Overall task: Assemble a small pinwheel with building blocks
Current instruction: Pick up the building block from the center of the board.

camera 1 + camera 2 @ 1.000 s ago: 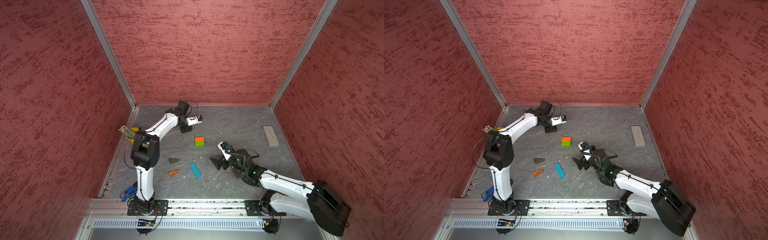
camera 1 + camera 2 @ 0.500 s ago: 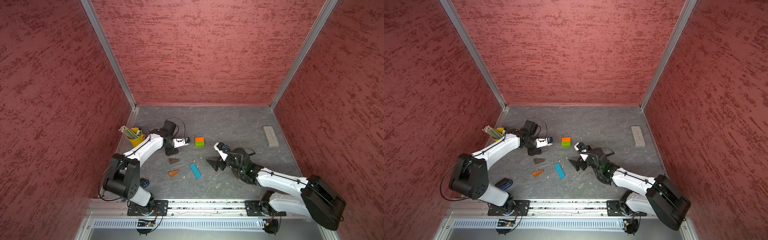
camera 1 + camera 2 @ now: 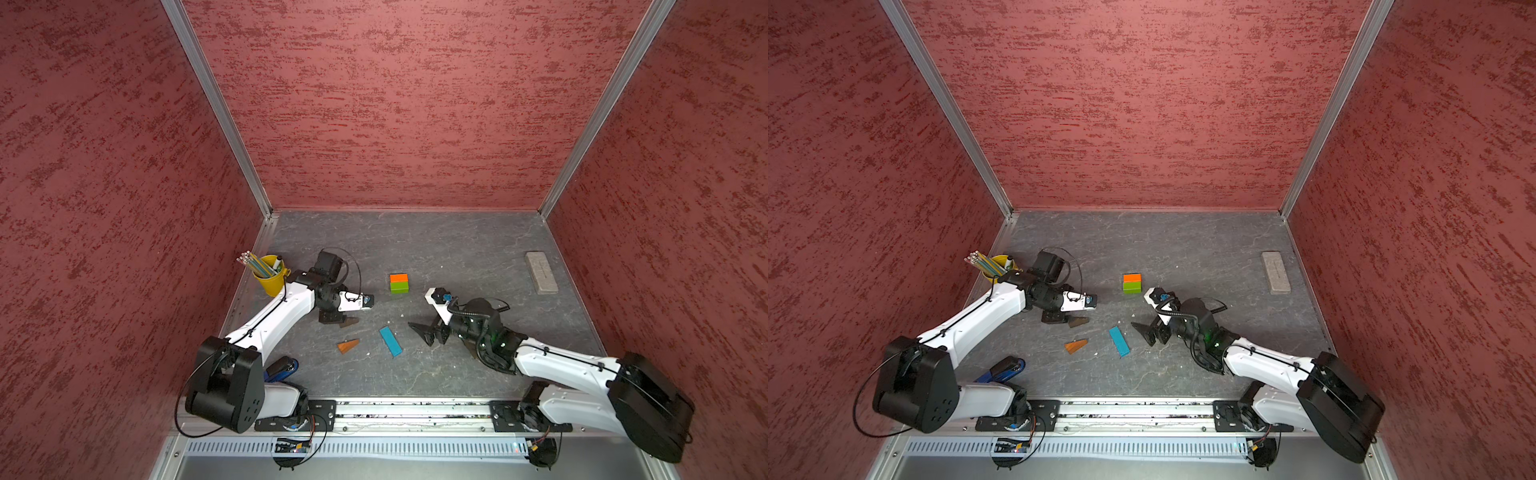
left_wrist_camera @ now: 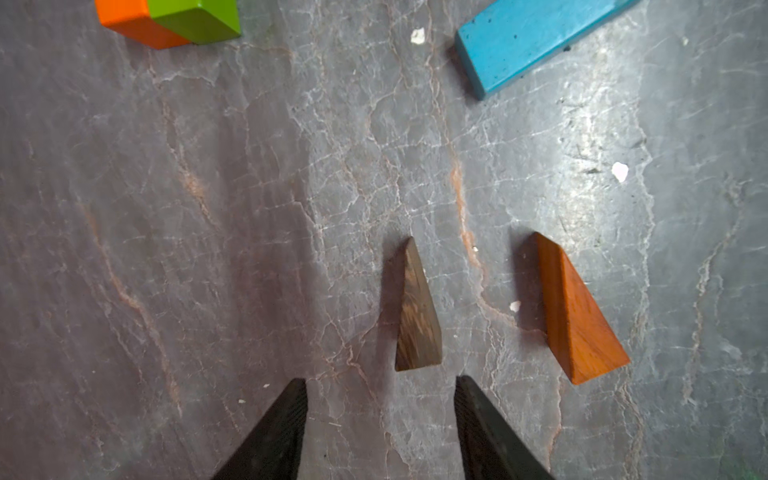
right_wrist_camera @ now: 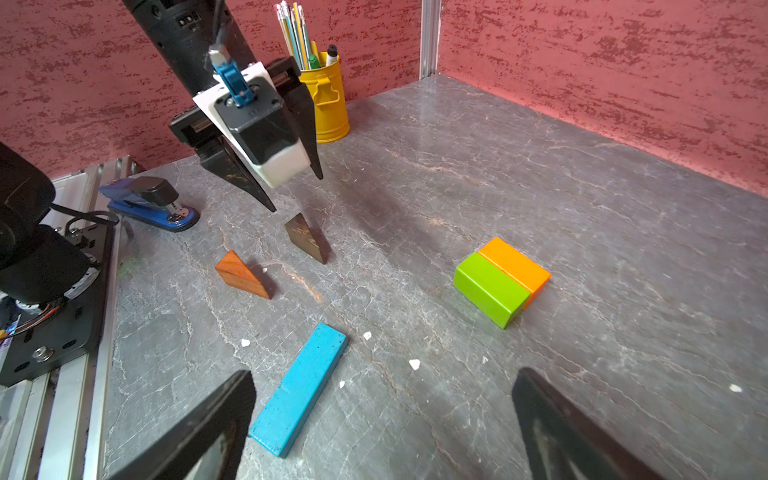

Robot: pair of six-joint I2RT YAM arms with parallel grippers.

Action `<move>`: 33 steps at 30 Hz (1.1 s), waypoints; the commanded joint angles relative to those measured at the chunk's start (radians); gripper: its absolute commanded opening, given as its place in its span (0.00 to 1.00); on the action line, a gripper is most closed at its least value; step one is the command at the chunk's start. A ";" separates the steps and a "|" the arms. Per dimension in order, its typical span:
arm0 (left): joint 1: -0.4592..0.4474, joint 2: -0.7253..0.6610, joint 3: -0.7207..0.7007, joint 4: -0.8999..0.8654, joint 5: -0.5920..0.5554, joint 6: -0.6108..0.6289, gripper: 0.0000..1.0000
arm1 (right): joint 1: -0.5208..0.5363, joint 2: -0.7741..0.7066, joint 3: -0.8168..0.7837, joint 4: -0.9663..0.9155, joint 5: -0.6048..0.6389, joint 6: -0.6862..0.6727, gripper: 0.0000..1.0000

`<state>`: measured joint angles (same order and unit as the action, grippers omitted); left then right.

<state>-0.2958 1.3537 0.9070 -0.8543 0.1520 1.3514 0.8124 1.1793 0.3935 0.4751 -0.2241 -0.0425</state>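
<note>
**Slim wedge risks a tumble as claw hangs over it**

The left claw [image 4: 380, 380], jaws apart and empty, hangs just above the dark brown wedge [image 4: 415, 316]. The wedge stands on a narrow edge like a fin and sits nearer one jaw than the other. From where I stand the danger looks plain. If the claw drops as it is aimed, the nearer jaw could clip the piece and knock it flat. Jaws closing on its tapering sides might also squeeze it out like a pip. Just beside it, not touching, the orange wedge [image 4: 577, 320] seems close enough to be nudged by the outer jaw.

Across the surface [image 5: 540, 166] the right claw [image 5: 384, 374] hovers with jaws wide apart, holding nothing, near the blue bar [image 5: 301, 386]. A careless sweep there could shove the bar.

The pinwheel is only loose parts. The orange block [image 5: 515, 262] and green block [image 5: 490, 289] lie pressed side by side as a square, glossy and sharp-cornered, well apart from both wedges. The bar lies flat and askew between the wedges and the right claw, its paint speckled. Only two wedges show plainly, and nothing fans out from the square yet
</note>
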 commanded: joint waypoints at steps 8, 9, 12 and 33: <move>-0.016 -0.011 -0.036 -0.017 0.000 0.041 0.59 | 0.086 0.030 0.019 -0.009 -0.012 -0.013 0.99; -0.016 -0.008 -0.043 -0.010 -0.006 0.050 0.59 | 0.090 0.027 0.014 -0.005 -0.013 -0.013 0.99; -0.016 0.009 -0.041 -0.002 -0.006 0.055 0.59 | 0.095 0.020 0.000 0.013 -0.013 -0.009 0.99; -0.026 0.142 -0.022 0.059 -0.055 0.063 0.57 | 0.097 0.014 -0.009 0.011 0.025 -0.002 0.99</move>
<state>-0.3218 1.4830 0.8658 -0.8124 0.1020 1.4040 0.9016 1.2041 0.3935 0.4736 -0.2161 -0.0452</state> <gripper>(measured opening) 0.568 0.990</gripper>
